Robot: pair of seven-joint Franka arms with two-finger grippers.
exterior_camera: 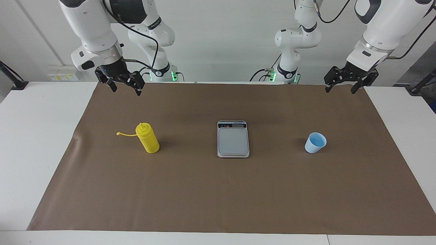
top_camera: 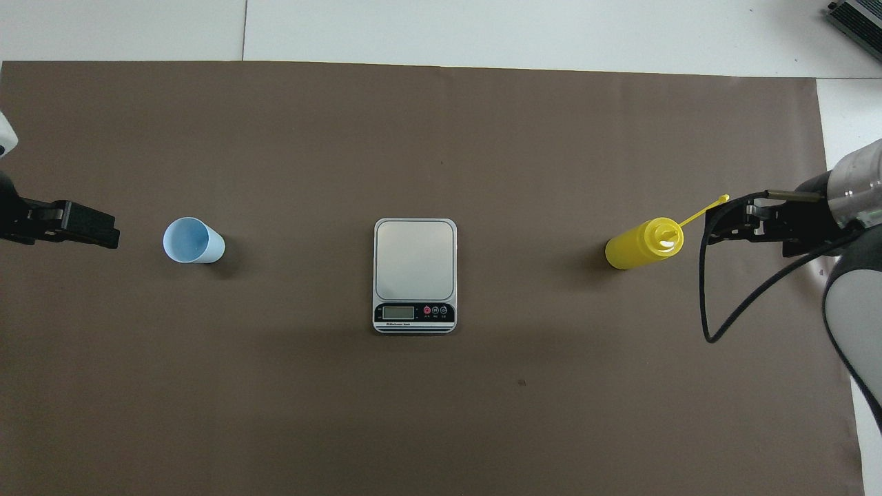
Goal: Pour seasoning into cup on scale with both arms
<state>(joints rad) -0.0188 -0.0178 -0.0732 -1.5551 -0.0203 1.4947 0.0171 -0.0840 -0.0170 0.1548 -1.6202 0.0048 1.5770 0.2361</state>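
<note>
The yellow seasoning bottle (exterior_camera: 148,139) (top_camera: 641,246) stands upright on the brown mat toward the right arm's end, its cap strap (exterior_camera: 126,134) sticking out sideways. At the mat's middle lies the grey scale (exterior_camera: 233,141) (top_camera: 415,262), its plate bare. The light blue cup (exterior_camera: 315,143) (top_camera: 193,241) stands upright on the mat toward the left arm's end, not on the scale. My right gripper (exterior_camera: 125,90) (top_camera: 720,224) hangs open in the air, high above the bottle's end of the mat and touching nothing. My left gripper (exterior_camera: 340,90) (top_camera: 103,234) hangs open and empty above the cup's end.
The brown mat (exterior_camera: 218,197) covers most of the white table (exterior_camera: 37,136). A black cable (top_camera: 730,310) loops down from the right wrist. A dark device corner (top_camera: 858,17) shows at the table's edge farthest from the robots.
</note>
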